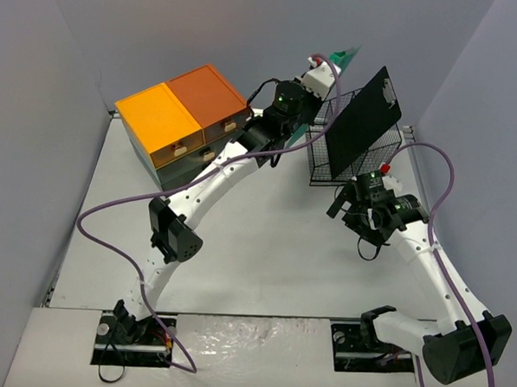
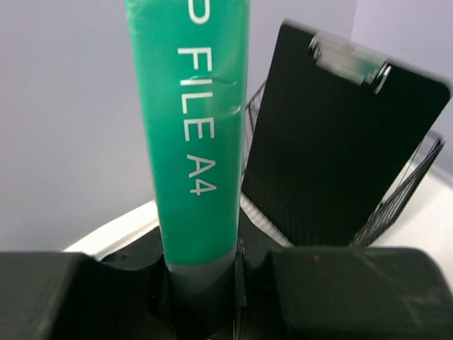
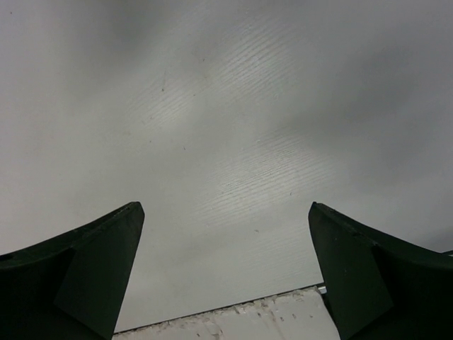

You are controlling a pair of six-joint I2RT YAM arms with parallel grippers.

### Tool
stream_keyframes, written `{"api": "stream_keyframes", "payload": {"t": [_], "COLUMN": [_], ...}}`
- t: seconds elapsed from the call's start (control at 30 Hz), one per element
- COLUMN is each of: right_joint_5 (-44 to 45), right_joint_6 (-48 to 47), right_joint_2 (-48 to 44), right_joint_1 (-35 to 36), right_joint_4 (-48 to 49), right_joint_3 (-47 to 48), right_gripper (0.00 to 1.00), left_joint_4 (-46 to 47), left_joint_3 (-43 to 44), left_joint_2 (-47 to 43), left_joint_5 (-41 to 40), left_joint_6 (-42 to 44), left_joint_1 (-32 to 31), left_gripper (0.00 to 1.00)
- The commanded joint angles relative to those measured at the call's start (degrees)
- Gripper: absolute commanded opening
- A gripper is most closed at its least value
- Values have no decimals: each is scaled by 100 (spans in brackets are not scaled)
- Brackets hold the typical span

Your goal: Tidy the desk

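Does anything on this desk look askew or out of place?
Only the black clipboard: it leans diagonally in the wire basket, sticking well above the rim. The green file is clamped in the left gripper, not lying astray.

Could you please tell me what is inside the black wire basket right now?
A black clipboard stands tilted in the wire basket, its metal clip uppermost. It covers most of the interior, so anything behind or beneath it cannot be seen.

White desk (image 1: 273,246), green file (image 2: 198,142), black clipboard (image 2: 333,156)
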Motion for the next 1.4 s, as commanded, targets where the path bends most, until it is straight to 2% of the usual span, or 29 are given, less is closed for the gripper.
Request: {"api": "stream_keyframes", "payload": {"t": [0.0,0.13,0.33,0.6,0.83,1.0,1.37], "right_joint_5": [-272,-609,-837,-905,-873,-846,-880], "right_joint_6": [-53,-170,-257,-405,-552,-727,-930], "right_joint_2": [66,80,-190,-179,-120,-31,106], "right_joint_1": [-73,-82,-78,-84,-96,-123,-170], "right_joint_4": [16,40,-29,-71,-54,-47,33], "right_joint_3": [-307,-570,-702,-885,-1056,-1171,-1236], "right_gripper": [100,100,100,100,100,100,100], "left_joint_4": [1617,2699,3217,3781,4770,4857,5555], "left_joint_3": [589,-98,-135,157,234,775,904], "left_joint_2": [-241,-386,-57,537,1083,1561,2021], "left_joint_5": [161,160,8,-150,-449,-830,-825], "left_joint_6": [299,234,88,225,663,1181,1233], "left_joint_1": [-48,-83,-106,-185,-317,-481,-461], "left_gripper": [0,0,0,0,0,0,0]}}
